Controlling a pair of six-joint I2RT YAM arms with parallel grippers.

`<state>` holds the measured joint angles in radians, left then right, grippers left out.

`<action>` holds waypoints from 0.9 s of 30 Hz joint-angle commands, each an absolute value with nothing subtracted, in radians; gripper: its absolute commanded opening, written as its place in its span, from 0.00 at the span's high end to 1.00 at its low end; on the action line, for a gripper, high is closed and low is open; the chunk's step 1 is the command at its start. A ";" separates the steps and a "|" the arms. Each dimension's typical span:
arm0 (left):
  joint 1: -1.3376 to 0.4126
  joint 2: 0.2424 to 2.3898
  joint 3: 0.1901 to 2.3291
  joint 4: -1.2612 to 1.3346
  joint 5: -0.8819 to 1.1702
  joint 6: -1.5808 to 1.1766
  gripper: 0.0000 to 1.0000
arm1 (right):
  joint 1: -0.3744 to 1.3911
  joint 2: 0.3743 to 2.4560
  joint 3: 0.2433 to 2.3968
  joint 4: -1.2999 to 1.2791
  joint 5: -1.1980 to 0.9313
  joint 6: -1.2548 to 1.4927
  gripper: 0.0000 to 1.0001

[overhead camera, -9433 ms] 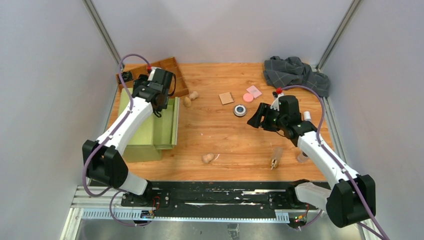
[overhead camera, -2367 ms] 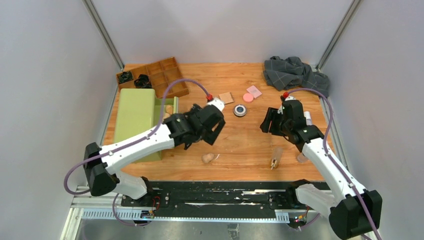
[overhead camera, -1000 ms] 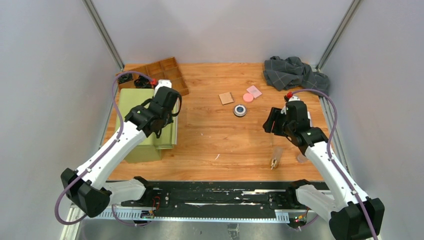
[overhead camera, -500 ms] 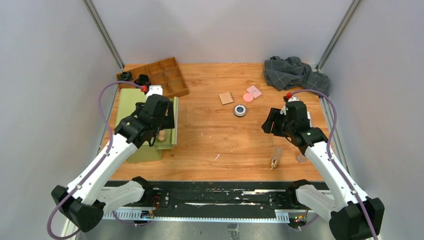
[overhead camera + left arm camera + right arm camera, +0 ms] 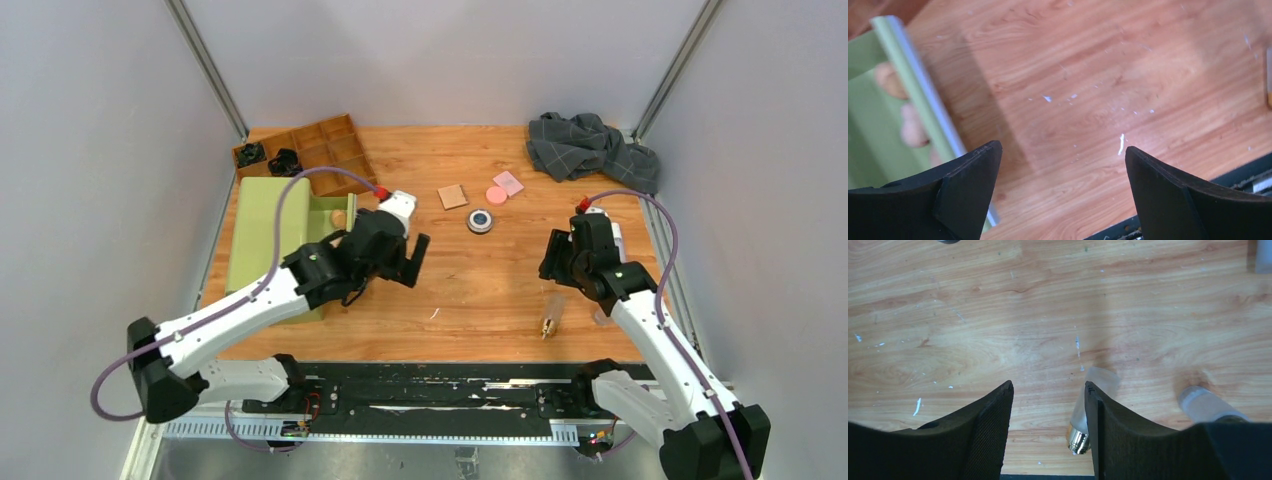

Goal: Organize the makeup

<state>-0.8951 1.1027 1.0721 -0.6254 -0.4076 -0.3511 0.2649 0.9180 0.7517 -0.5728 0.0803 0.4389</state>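
My left gripper [image 5: 405, 266] is open and empty over bare wood just right of the green box [image 5: 275, 240]; it is open in the left wrist view [image 5: 1063, 155]. Beige sponges [image 5: 912, 132] lie inside the box [image 5: 918, 90]. My right gripper [image 5: 553, 263] is open and empty [image 5: 1048, 390], above and left of a clear tube [image 5: 1087, 407] with a silver end; that tube [image 5: 549, 313] lies near the front edge. A tan square pad [image 5: 452, 196], pink disc [image 5: 496, 195], pink square pad [image 5: 508, 183] and round black-silver compact [image 5: 480, 220] lie at mid-back.
A wooden divided tray [image 5: 325, 150] at back left holds black items [image 5: 284, 160]. A grey checked cloth [image 5: 590, 145] lies at back right. Another clear item [image 5: 603, 316] stands right of the tube, seen too in the right wrist view [image 5: 1204, 405].
My left gripper has swung right from over the green box to the bare wood beside it. My right gripper has shifted slightly toward the near right.
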 commanded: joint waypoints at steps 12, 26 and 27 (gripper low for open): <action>-1.068 1.363 1.166 -0.543 -0.442 -0.463 0.01 | 0.250 0.967 0.801 -0.663 0.180 0.455 0.40; -0.979 1.301 1.332 -0.746 -0.474 -0.581 0.02 | 0.409 1.664 1.284 -0.528 0.054 0.264 0.19; -0.958 1.267 1.317 -0.747 -0.474 -0.594 0.02 | 0.414 1.703 1.318 -0.527 0.066 0.255 0.16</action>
